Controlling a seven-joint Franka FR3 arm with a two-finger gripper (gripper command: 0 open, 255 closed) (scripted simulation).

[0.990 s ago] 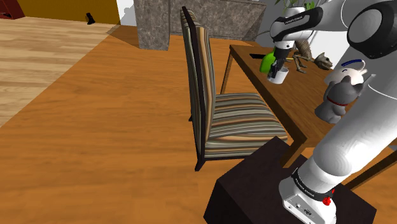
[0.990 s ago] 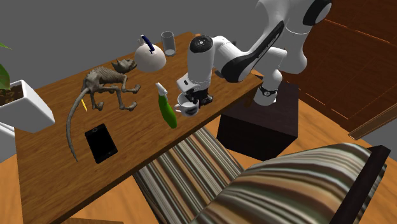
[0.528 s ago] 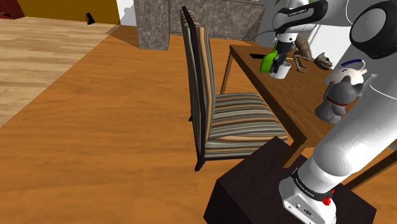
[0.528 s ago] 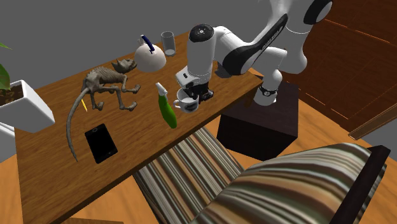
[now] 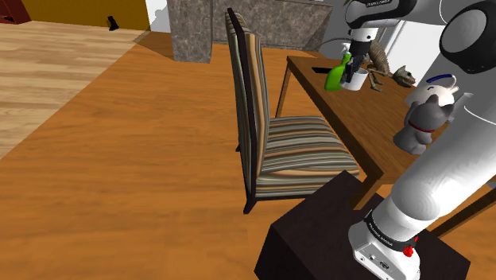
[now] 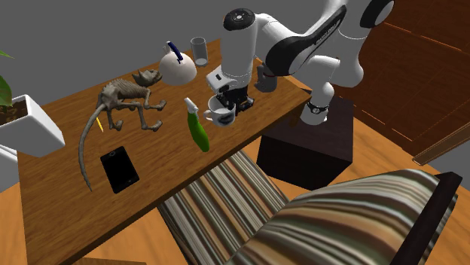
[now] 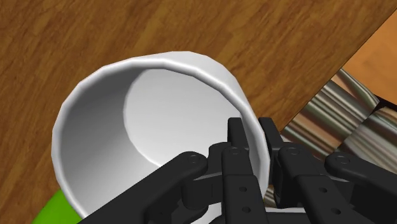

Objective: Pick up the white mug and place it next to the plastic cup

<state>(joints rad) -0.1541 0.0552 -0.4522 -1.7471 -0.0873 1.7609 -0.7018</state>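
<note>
I've got the gripper (image 6: 227, 105) clamped on the white mug's (image 6: 218, 116) rim, a little above the frame's centre, over the wooden table (image 6: 153, 164). The green spray bottle (image 6: 199, 132) sits just to its lower left. The clear cup (image 6: 199, 50) stands well apart, near the top edge.

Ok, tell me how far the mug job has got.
Done: the claw is shut on the rim of the white mug. In hand: the mug hangs over the table, beside the green spray bottle. Left: setting it down next to the clear cup, which stands apart from it.
</note>
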